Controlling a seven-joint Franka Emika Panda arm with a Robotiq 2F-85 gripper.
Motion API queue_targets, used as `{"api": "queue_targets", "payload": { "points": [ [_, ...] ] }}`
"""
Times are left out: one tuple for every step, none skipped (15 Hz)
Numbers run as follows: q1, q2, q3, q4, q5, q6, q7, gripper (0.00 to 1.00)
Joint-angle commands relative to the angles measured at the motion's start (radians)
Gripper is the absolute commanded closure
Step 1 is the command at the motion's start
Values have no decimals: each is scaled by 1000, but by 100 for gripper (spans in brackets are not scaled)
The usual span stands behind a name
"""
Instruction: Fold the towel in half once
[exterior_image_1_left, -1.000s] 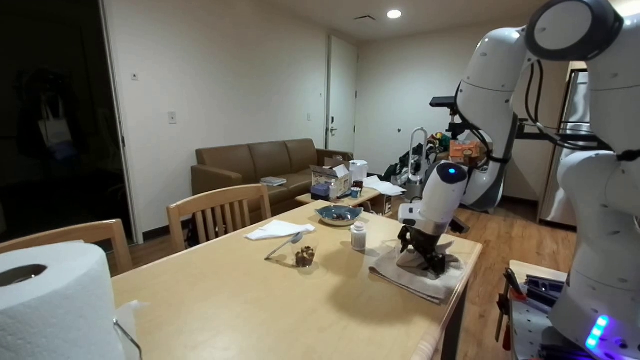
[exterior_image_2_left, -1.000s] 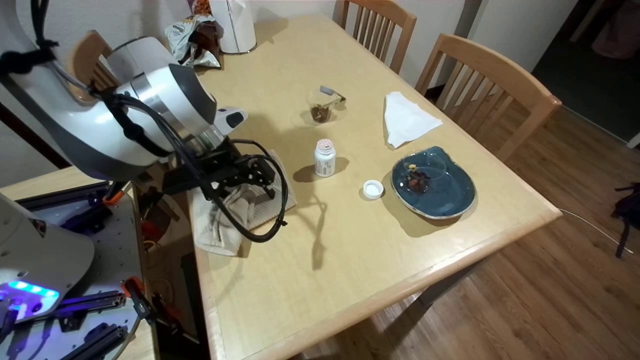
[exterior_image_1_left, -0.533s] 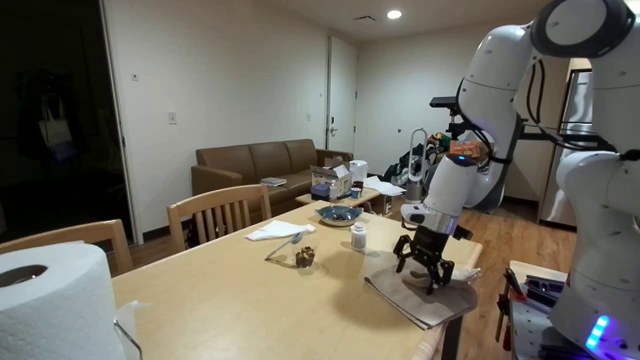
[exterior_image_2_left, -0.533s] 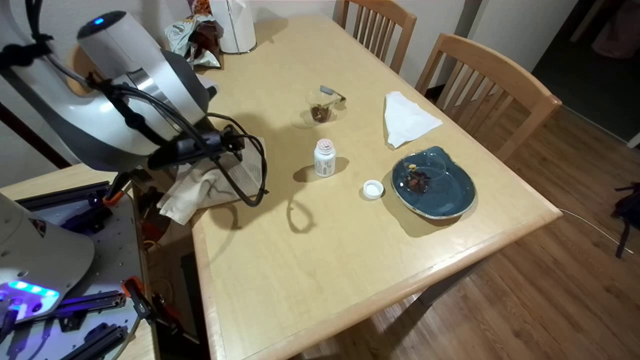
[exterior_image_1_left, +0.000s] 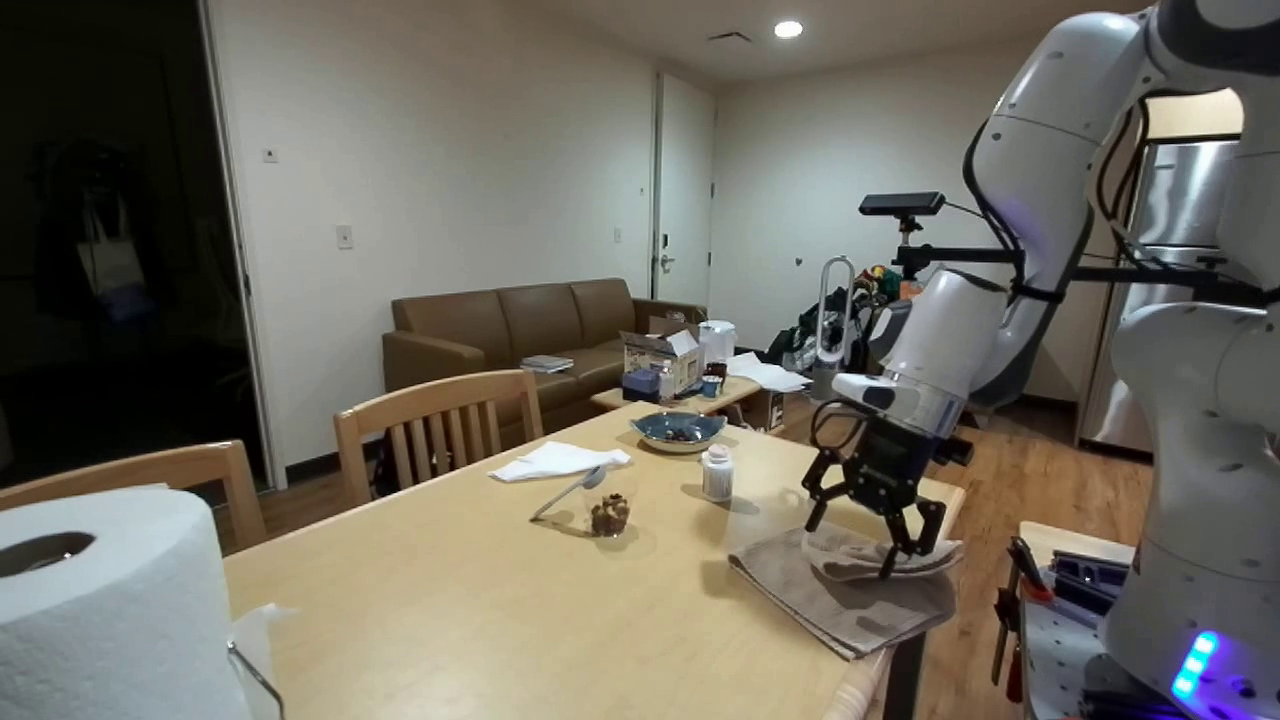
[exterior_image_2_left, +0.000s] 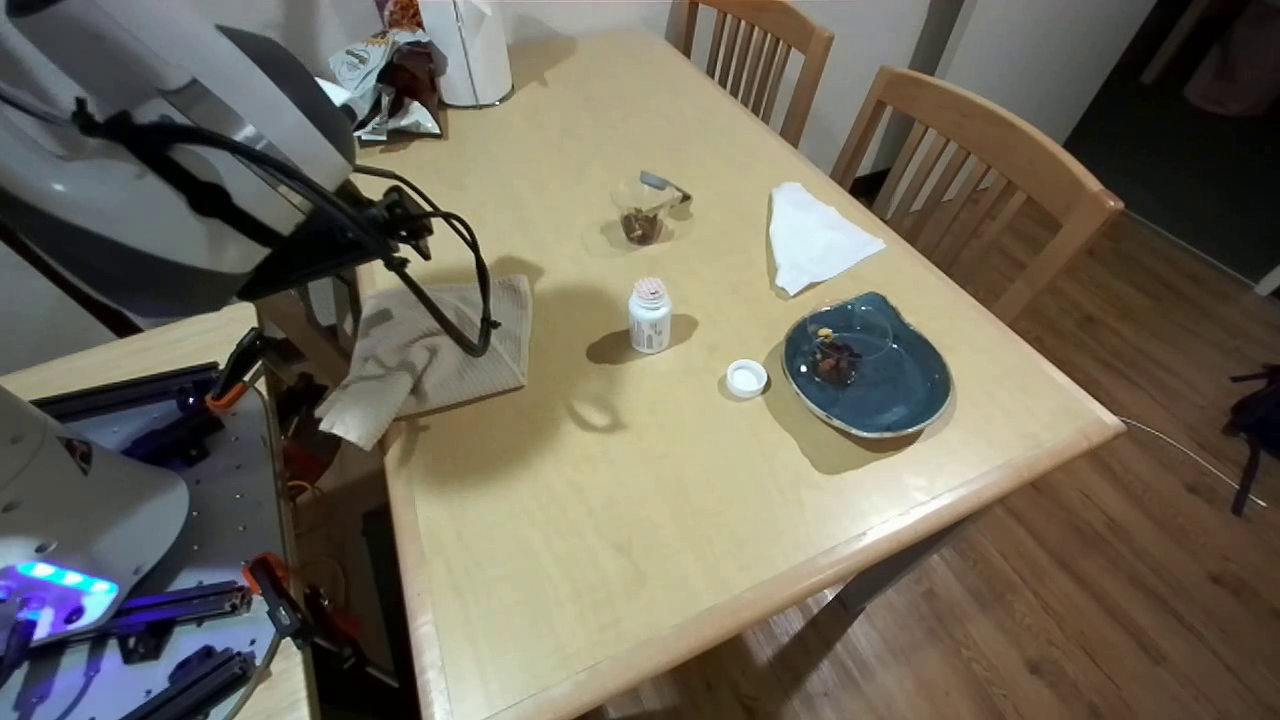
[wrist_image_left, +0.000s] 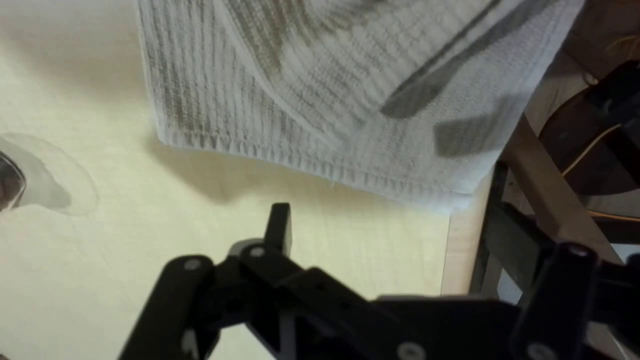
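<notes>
The off-white towel (exterior_image_1_left: 790, 580) lies by the table edge on the robot's side, with a rumpled flap folded loosely over part of it. In an exterior view the towel (exterior_image_2_left: 455, 370) has one end hanging past the table edge. The wrist view shows the ribbed towel (wrist_image_left: 200, 95) with its hem and the turned-over layer on top. My gripper (exterior_image_1_left: 850, 552) is open and empty, raised above the towel. In the wrist view the gripper's fingers (wrist_image_left: 387, 210) are wide apart with only table and its edge between them. The arm hides the gripper in an exterior view.
A white bottle (exterior_image_2_left: 650, 318) stands near the towel, with its cap (exterior_image_2_left: 746, 379) beside it. A clear cup of nuts (exterior_image_1_left: 610, 513), a blue dish (exterior_image_2_left: 900, 390) and a white napkin (exterior_image_2_left: 815, 238) are further off. A paper roll (exterior_image_1_left: 100, 610) stands at the far end.
The towel has shifted toward the robot, its end now over the table edge. My gripper, earlier down in the cloth, has risen back toward the robot.
</notes>
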Motion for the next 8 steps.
{"api": "queue_targets", "payload": {
  "points": [
    [-1,-17,0,-8,-5,-1,2,0],
    [-1,-28,0,-12,-9,-2,4,0],
    [-1,-32,0,-13,-11,-2,6,0],
    [-1,-32,0,-13,-11,-2,7,0],
    [-1,-32,0,-13,-11,-2,8,0],
    [-1,-32,0,-13,-11,-2,8,0],
    [-1,-32,0,-13,-11,-2,8,0],
    [-1,-32,0,-13,-11,-2,8,0]
  ]
}}
